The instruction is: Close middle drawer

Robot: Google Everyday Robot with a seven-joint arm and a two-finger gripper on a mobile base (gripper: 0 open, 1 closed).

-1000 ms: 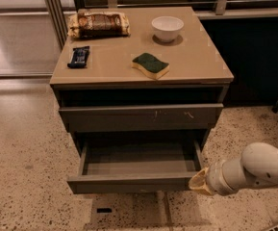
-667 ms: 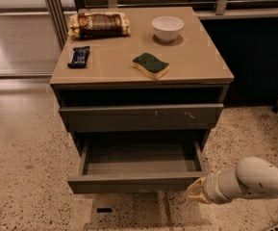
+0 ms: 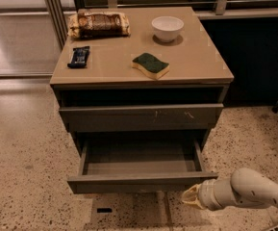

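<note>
The gripper [image 3: 192, 197], whose open or closed state cannot be told, points at the pulled-out middle drawer [image 3: 129, 182], whose front lies just up-left of its tip, apparently positioned to push it shut.

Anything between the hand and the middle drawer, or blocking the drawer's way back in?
Nothing visible. The hand sits just below the right end of the middle drawer front; nothing shows inside the open drawer.

Arm [image 3: 256, 194] cut by right edge (jaws beside middle drawer [image 3: 143, 182] front corner).
</note>
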